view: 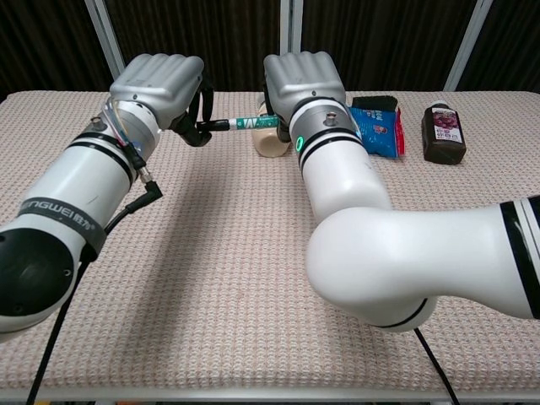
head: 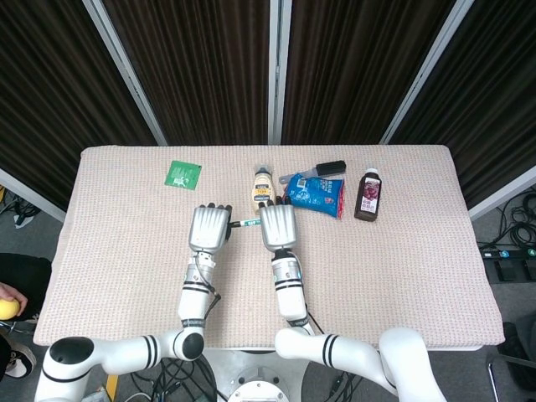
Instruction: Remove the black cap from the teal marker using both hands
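Observation:
The teal marker (view: 254, 123) hangs level above the table between my two hands, its black cap (view: 216, 126) pointing toward my left hand. My left hand (view: 160, 79) grips the cap with its fingers curled around it. The teal barrel runs into my right hand (view: 301, 78), which holds it in a closed fist. Cap and barrel look joined. In the head view only a short stretch of the marker (head: 244, 223) shows between the left hand (head: 209, 227) and the right hand (head: 277, 225).
Behind the hands lie a cream squeeze bottle (head: 263, 185), a blue snack bag (head: 317, 196), a black-handled tool (head: 322, 170) and a dark juice bottle (head: 368, 195). A green packet (head: 182, 173) sits at the far left. The woven tablecloth (view: 211, 278) stretches in front.

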`<state>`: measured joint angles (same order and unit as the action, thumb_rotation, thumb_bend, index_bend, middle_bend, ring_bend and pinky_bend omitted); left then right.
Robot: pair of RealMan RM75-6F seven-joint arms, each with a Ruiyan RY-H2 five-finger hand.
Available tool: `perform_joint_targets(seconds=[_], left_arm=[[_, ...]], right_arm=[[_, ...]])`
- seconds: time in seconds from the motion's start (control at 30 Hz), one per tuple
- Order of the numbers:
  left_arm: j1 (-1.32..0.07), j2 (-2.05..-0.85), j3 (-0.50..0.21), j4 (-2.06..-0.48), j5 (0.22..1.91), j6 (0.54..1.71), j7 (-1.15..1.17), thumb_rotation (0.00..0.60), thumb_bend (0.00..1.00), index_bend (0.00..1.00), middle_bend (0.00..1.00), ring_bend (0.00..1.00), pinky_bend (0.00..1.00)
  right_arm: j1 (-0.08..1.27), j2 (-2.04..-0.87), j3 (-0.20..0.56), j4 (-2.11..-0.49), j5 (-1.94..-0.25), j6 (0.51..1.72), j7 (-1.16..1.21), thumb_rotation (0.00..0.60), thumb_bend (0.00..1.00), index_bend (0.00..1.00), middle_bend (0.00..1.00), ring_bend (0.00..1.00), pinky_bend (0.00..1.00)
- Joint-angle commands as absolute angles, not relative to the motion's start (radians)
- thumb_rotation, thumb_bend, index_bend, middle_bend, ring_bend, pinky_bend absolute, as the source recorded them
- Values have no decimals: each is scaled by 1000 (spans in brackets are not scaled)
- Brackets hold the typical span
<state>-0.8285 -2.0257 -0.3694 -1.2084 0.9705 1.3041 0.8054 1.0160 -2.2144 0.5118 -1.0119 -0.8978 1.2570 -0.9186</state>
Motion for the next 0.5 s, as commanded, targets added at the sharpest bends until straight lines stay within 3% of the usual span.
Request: perform_joint_targets(seconds=[0.03,0.5], left_arm=[[-827,-2027,-366,-1205,973,1304,804,600,319,607,621,553,643],[-801,-2018,-357,-1186,1001,1315,746,600,314,651,674,605,672]], right_arm=[[1014,-2214,510,-1014,-898,1258,-919,600,327,636,574,328,295],[994,-2189,509,-1036,-893,1267,-913,600,327,636,574,328,295]])
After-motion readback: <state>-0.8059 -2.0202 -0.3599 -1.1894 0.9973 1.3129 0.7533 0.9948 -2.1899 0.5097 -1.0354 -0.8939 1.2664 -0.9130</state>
